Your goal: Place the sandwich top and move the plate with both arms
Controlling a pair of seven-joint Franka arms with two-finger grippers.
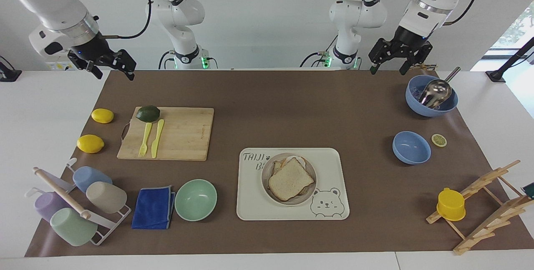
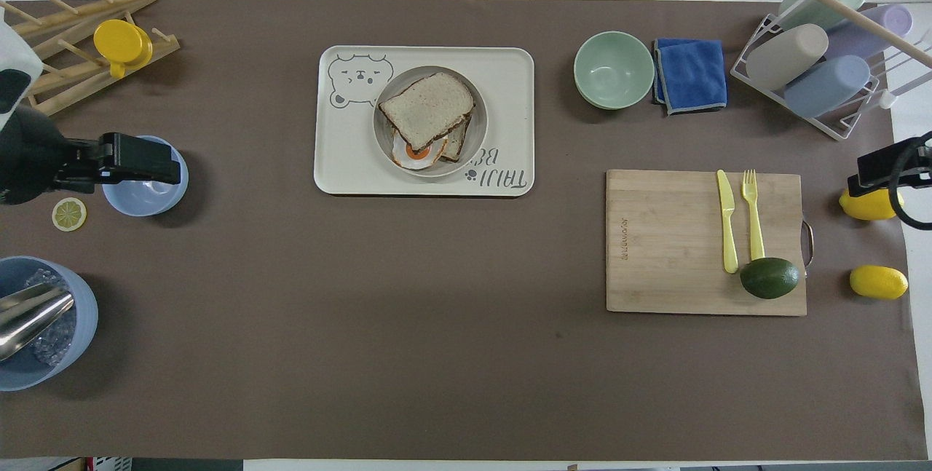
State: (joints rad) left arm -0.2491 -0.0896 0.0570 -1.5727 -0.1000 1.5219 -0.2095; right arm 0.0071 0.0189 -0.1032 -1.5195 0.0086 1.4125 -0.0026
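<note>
The sandwich top (image 1: 290, 178) (image 2: 426, 108), a pale bread slice, lies on top of an egg toast (image 2: 416, 153) on the round beige plate (image 1: 265, 183) (image 2: 381, 137). The plate sits on the cream bear tray (image 1: 329, 165) (image 2: 342, 158). My left gripper (image 1: 388, 69) (image 2: 164, 165) is open and empty, raised high at the left arm's end of the table, well clear of the tray. My right gripper (image 1: 116, 76) (image 2: 863, 176) is open and empty, and waits raised at the right arm's end, over the mat's corner by the lemons.
A mint bowl (image 1: 195, 200) and a blue cloth (image 1: 153, 207) lie beside the tray. A cutting board (image 1: 179, 134) carries an avocado, a fork and a knife. Two lemons (image 1: 90, 143), a cup rack (image 1: 79, 203), two blue bowls (image 1: 411, 147), a wooden rack (image 1: 488, 203).
</note>
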